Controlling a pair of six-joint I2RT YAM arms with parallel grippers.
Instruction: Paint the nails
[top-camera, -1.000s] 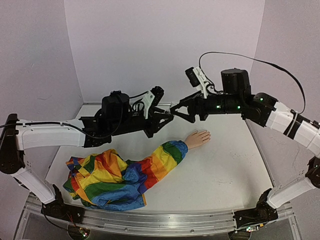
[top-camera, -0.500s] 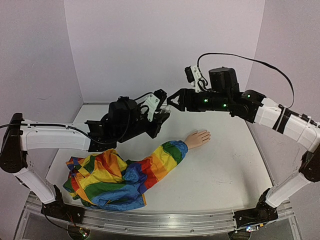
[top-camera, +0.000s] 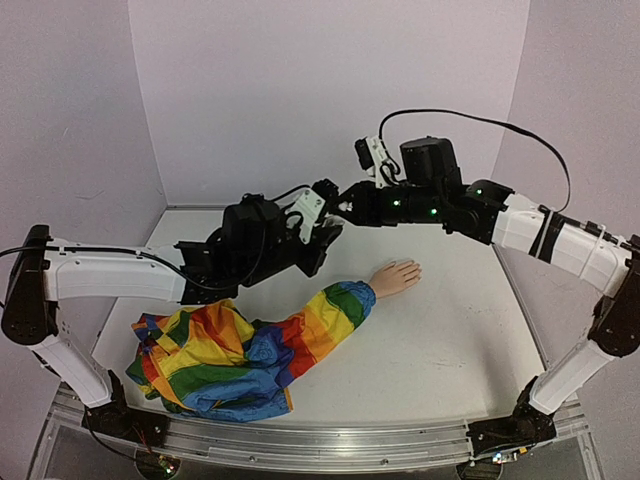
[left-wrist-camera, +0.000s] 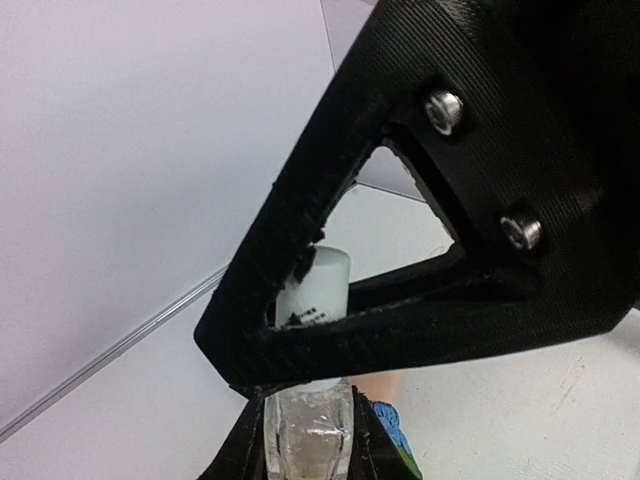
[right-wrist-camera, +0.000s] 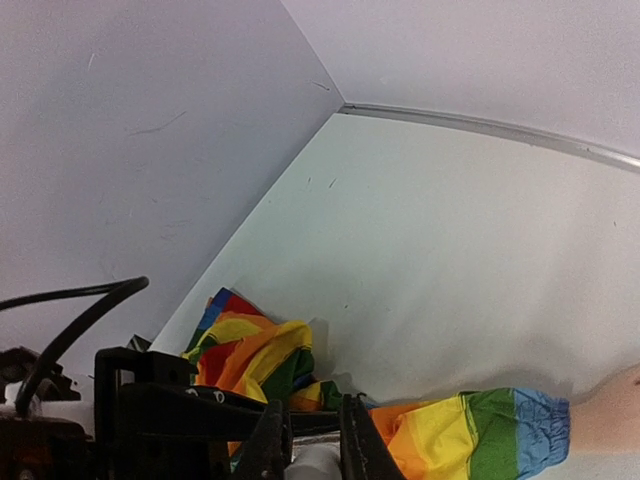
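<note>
The white tabletop (top-camera: 450, 330) carries a crumpled rainbow sleeve (top-camera: 240, 350) at its near left. The sleeve ends in a pale mannequin hand (top-camera: 397, 276) near the middle. Raised above the sleeve, apart from that hand, my left fingers (top-camera: 322, 232) clamp a small clear bottle (left-wrist-camera: 308, 435). My right fingers (right-wrist-camera: 313, 450) pinch its white cap (left-wrist-camera: 318, 285). The nails (top-camera: 416, 268), at the hand's far tips, are too small to make out.

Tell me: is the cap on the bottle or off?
On, apparently: in the left wrist view the white cap sits straight above the clear bottle, but the right jaws cross in front, hiding the join.
</note>
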